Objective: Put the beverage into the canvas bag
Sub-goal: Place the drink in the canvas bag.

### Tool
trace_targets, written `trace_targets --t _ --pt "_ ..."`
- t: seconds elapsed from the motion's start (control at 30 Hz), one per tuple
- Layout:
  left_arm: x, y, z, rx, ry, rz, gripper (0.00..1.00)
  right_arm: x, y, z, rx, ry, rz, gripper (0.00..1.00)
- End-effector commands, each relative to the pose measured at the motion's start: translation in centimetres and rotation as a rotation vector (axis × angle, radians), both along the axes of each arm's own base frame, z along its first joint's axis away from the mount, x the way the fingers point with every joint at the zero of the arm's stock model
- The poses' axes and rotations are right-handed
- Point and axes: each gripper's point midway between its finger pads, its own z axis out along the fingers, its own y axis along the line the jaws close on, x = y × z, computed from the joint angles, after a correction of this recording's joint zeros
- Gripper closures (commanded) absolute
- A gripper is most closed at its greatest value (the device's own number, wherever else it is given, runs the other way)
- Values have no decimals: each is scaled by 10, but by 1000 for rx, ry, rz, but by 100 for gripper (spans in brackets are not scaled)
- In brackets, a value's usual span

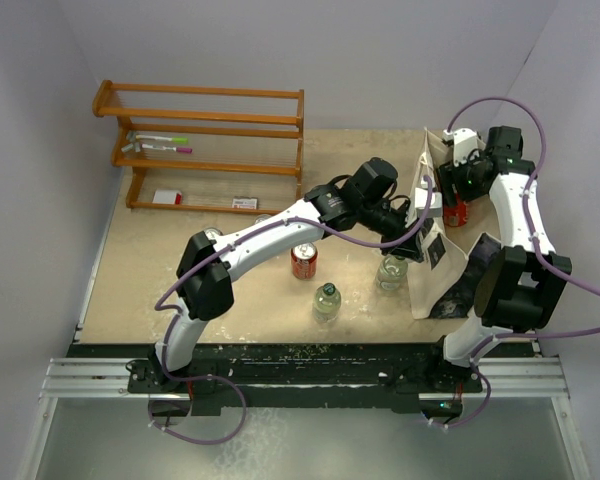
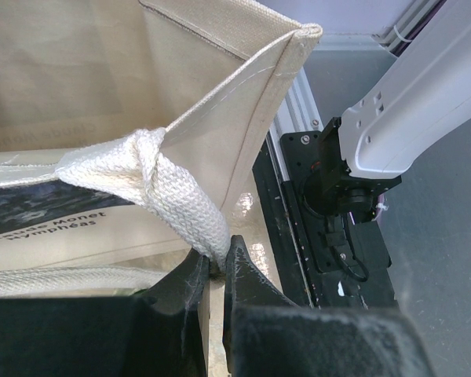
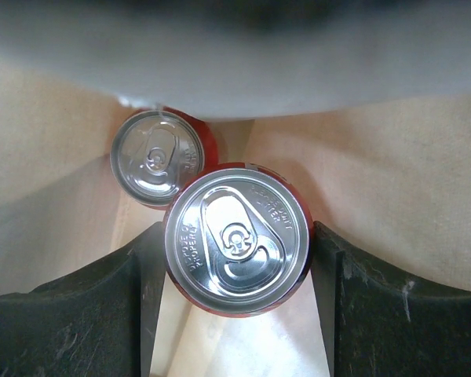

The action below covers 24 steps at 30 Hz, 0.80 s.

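The left arm (image 1: 260, 235) is stretched forward and rightward, and the left end effector (image 2: 217, 263) is pinched shut on a handle (image 2: 180, 200). The right arm (image 1: 520, 215) is bent at the elbow, and the right end effector (image 3: 237, 267) is pointed downward, clamped around a can (image 3: 237, 236).

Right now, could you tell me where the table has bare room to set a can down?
Bare table between the wooden rack and the near edge, left of the left arm. Crowded: red can, two bottles and canvas bag at centre-right.
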Motion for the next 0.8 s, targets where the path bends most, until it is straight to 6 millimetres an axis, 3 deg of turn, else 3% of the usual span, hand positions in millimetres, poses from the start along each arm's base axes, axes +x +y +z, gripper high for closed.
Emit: trace_targets --t 0.0,0.17,0.33,0.77 --pt "-9 6 47 -86 -51 -18 100 6 11 39 30 -139 11 100" --pt "-9 6 48 -87 -51 -15 100 13 9 88 24 -274 -30 100" --pt "-9 5 47 -86 -48 -15 100 8 7 107 12 -324 -55 100" --pt "-8 4 48 -87 -49 -17 100 -31 9 28 -18 -95 -4 100"
